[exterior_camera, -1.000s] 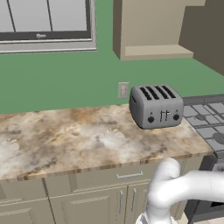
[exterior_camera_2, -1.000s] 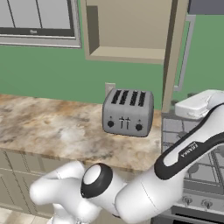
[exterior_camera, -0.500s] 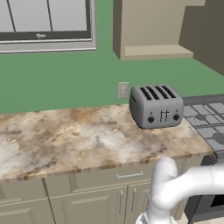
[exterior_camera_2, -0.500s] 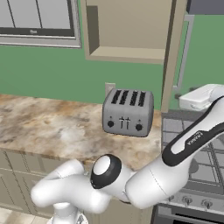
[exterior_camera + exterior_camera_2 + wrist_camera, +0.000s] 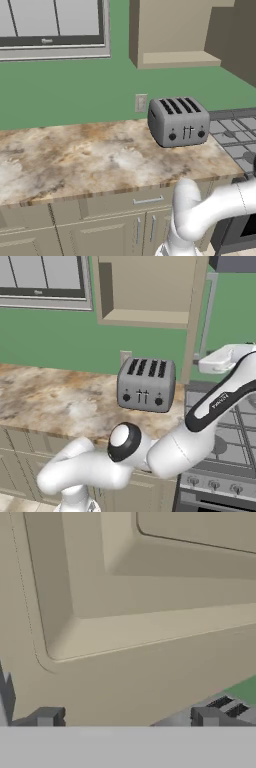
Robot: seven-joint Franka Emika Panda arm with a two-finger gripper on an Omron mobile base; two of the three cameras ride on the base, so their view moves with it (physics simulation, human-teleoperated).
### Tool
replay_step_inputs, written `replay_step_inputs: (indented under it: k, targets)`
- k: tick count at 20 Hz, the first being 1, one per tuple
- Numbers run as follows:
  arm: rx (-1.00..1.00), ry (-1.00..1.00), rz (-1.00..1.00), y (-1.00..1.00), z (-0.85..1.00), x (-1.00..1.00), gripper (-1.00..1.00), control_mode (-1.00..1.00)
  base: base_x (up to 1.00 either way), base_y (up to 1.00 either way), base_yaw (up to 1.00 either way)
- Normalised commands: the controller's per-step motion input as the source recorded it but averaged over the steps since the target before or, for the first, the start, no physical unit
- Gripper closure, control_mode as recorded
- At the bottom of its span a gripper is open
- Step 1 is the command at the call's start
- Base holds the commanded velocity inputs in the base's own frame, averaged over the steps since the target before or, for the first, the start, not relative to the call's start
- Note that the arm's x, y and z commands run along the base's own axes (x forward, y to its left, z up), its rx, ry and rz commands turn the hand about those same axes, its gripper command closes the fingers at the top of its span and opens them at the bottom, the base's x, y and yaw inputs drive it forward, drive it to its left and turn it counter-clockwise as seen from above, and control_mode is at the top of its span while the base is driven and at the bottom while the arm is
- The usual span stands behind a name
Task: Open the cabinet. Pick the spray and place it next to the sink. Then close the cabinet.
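The cabinet (image 5: 150, 291) looks like matt beige painted board, smooth and even, with a plain tan interior of the same flat finish; seen close in the hand view, its recessed-panel door (image 5: 130, 602) is equally dull and unmarked. The toaster (image 5: 179, 121) has a brushed silver-grey metal look with a soft sheen and dark slots. The counter (image 5: 90, 160) is brown marbled stone, polished but only faintly glossy. The stove (image 5: 225, 446) to the right shows dark matt grates on grey metal. The wall (image 5: 75, 90) is flat matt green.

Beige cabinet (image 5: 150, 291), silver toaster (image 5: 179, 121)
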Motion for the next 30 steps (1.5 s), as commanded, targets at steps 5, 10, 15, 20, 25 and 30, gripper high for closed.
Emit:
replay_step_inputs:
  k: [5,10,15,20,25,30]
  targets:
    - [-0.11,0.0,0.0,0.96,0.1,-0.65,-1.0,-1.0,0.0,0.0,0.0]
    - [-0.13,-0.02,0.0,0.98,0.18,-0.79,-1.0,-1.0,0.0,0.0,0.0]
    - [-0.2,-0.15,-0.05,1.0,0.26,-0.09,-1.0,-1.0,0.0,0.0,0.0]
    - [-0.24,-0.23,-0.2,1.0,0.15,0.37,-1.0,-1.0,0.0,0.0,0.0]
    - [-0.07,-0.32,-0.32,0.95,-0.06,0.29,-1.0,-1.0,0.0,0.0,0.0]
    - [0.13,-0.28,-0.47,0.41,-0.61,0.0,-1.0,-1.0,0.0,0.0,0.0]
